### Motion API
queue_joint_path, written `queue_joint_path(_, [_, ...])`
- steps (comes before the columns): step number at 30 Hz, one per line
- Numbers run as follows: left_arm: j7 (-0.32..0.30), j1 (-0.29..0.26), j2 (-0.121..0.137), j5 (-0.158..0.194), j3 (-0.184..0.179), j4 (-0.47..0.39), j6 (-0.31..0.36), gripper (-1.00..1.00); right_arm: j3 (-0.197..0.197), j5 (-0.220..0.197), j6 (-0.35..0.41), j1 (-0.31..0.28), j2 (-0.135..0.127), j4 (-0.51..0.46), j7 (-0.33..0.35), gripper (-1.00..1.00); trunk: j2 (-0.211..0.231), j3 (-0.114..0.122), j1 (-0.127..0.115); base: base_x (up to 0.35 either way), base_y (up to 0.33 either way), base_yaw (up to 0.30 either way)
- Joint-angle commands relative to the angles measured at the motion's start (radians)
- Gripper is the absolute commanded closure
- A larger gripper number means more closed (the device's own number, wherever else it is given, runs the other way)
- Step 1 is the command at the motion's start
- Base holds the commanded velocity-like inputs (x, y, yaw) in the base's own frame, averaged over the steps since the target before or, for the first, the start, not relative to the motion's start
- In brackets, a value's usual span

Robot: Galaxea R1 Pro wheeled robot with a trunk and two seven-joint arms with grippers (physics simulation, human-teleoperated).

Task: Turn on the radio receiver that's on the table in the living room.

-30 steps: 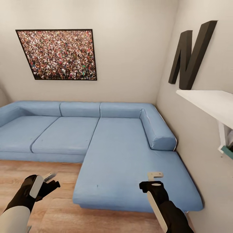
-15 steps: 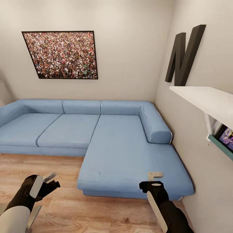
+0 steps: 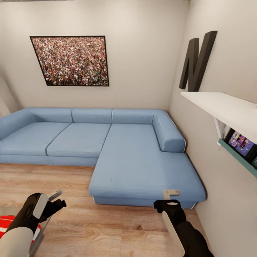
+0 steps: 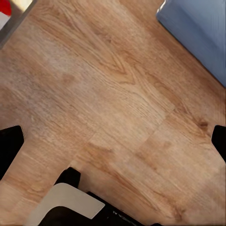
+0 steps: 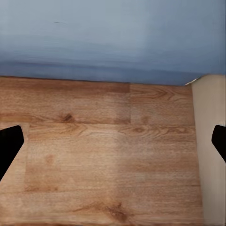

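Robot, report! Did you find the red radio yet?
Left gripper open, right gripper open, both empty. Radio receiver peeking low left, behind left arm. Nothing else blocking.

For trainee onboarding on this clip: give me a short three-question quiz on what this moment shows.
1. True or false: the left gripper is holding the radio receiver.
2. What lies directly below the right gripper?
A. dining table
B. wood floor beside the sofa
C. kitchen counter
3. Fill in: the large dark letter on the wall is ___.

Key:
1. False: the gripper is empty, and the radio's red and white striped edge shows low at the head view's left edge.
2. B
3. N
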Motion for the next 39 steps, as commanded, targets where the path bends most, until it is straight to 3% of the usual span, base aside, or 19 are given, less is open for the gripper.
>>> queue_joint_path(1, [0.0,0.0,0.0,-0.001,0.0,0.0,0.0,-1.0,0.0,0.0,0.0,0.0,0.0,0.0,0.0,-1.0,0.0,0.0,0.0,-0.334,0.0,0.0])
queue_joint_path(39, [0.001,0.0,0.001,0.0,0.0,0.0,0.002,-1.0,0.0,0.0,0.0,0.0,0.0,0.0,0.0,-1.0,0.0,0.0,0.0,-0.333,0.015,0.0])
